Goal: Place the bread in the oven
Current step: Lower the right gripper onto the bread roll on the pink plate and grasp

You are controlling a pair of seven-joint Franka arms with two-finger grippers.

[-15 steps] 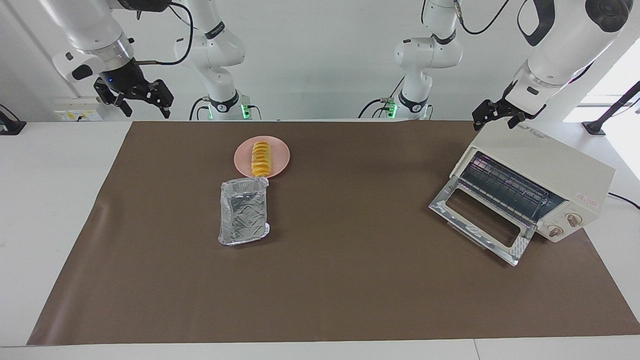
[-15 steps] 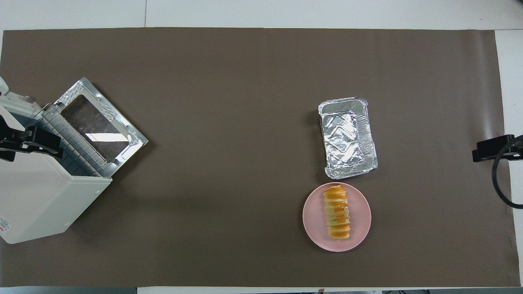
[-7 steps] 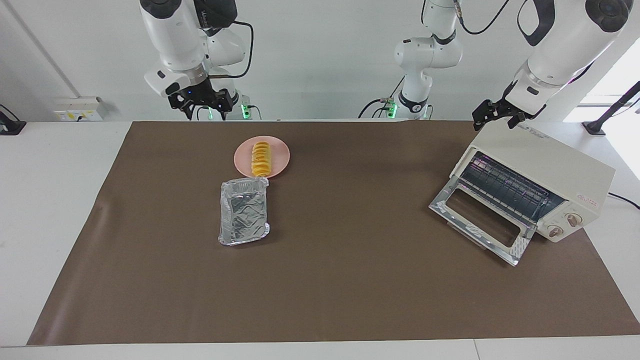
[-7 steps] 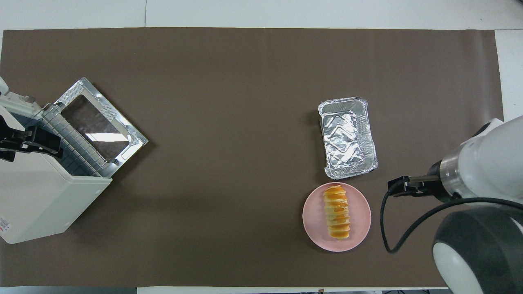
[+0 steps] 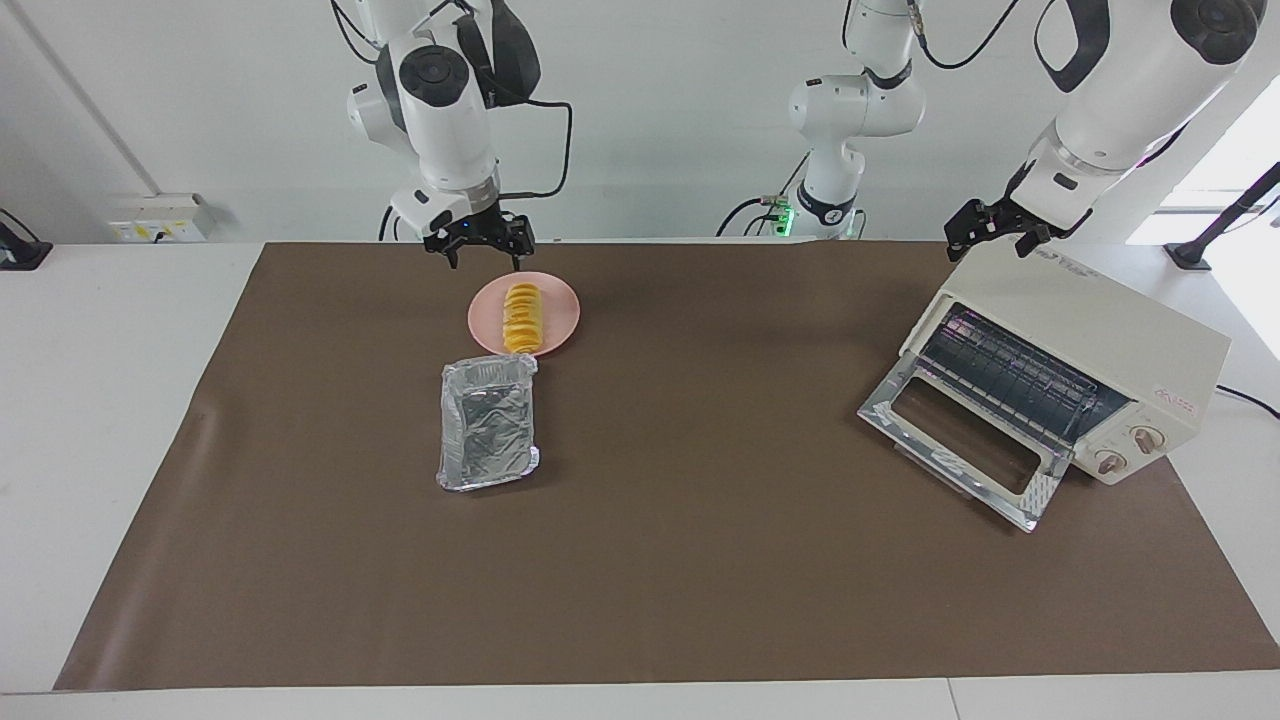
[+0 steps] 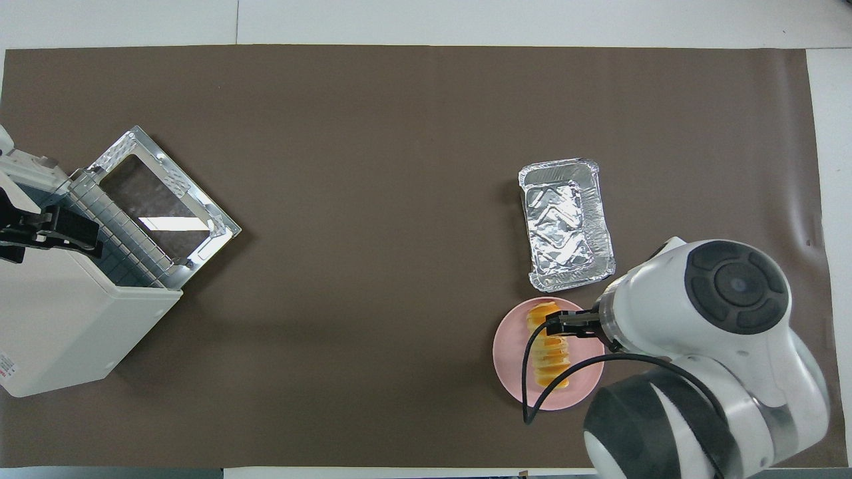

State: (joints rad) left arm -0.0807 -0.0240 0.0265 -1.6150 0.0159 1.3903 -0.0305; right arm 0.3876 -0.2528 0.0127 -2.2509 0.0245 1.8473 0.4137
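Observation:
The bread [image 5: 521,317], a ridged golden-yellow roll, lies on a pink plate [image 5: 562,308] near the robots' edge of the mat; it also shows in the overhead view [image 6: 547,354]. My right gripper [image 5: 485,260] hangs open and empty above the plate's robot-side rim, not touching the bread. In the overhead view it shows over the plate and bread. The cream-white oven [image 5: 1085,325] stands at the left arm's end, its glass door [image 5: 962,440] dropped open and its wire rack showing. My left gripper [image 5: 993,243] waits open over the oven's top corner.
An empty silver foil tray [image 5: 487,425] lies beside the plate, farther from the robots. A brown mat [image 5: 700,560] covers the table. In the overhead view the oven [image 6: 66,319], its door [image 6: 160,199] and the tray [image 6: 566,226] also show.
My right arm has swung in from the table's end toward the middle and lowered, so its gripper now hangs over the plate's rim. The left arm, bread, tray and oven have not moved.

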